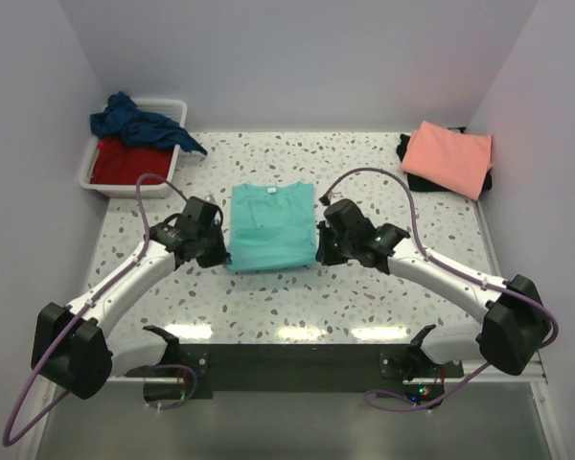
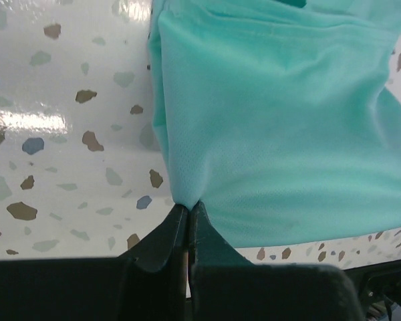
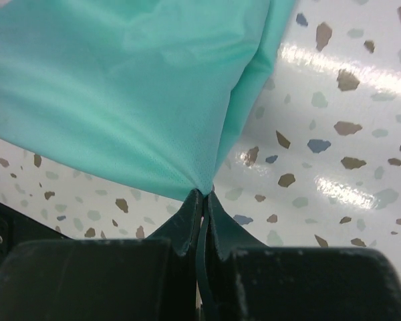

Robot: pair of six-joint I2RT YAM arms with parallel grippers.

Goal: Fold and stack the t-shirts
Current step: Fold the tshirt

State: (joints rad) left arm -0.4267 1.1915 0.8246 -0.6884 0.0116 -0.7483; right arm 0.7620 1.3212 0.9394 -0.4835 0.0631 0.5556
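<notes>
Teal shirt (image 1: 272, 228) lies mid-table, folded down to a rectangle, collar at the far edge.

Top view: left gripper (image 1: 222, 257) sits at the near-left corner and right gripper (image 1: 320, 255) at the near-right corner, both raised off the table with the cloth. Pink shirt (image 1: 448, 156) lies folded at far right, atop a black shirt (image 1: 414, 178). At far left the tub (image 1: 125, 192) holds a red shirt (image 1: 118, 161), with a navy shirt (image 1: 139, 123) heaped over its rim, unfolded.

Left wrist view: fingers (image 2: 162, 235) pressed together, a point of teal hem pinched between the tips. Cloth puckers toward the pinch. The near part hangs raised off the table (image 2: 53, 134).

Right wrist view: the same, mirrored. Fingers (image 3: 224, 224) closed hard on the other corner, fabric drawn to a peak.

Reading: mid-fold on the teal one, near edge gripped for a fold away from the arms. The next move likely needs both corners kept up together, carried level toward the collar, laid square, then let go. An uneven lift would skew the fold. After that it probably goes on the pink stack.
</notes>
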